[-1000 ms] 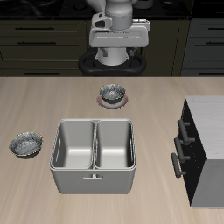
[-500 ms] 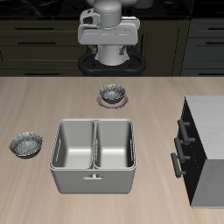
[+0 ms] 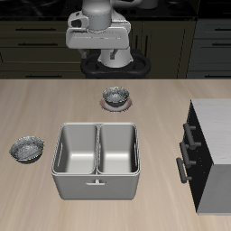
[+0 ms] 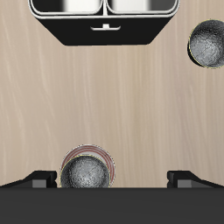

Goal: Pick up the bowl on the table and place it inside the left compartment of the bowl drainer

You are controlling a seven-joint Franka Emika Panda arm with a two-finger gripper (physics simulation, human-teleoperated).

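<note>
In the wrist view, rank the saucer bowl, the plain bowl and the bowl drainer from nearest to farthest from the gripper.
1. Bowl on the pinkish saucer: between the gripper fingertips' line, just off centre.
2. The bowl: out on bare table.
3. Bowl drainer: farthest; close to the bowl's distance, though.

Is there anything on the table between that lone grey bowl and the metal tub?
Nothing: in the exterior view only bare tabletop separates the bowl from the bowl drainer.

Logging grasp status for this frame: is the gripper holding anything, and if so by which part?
Nothing is held. The gripper is open and empty above the table; the small grey mottled bowl sits on the wood beside the grey metal two-well bowl drainer.
</note>
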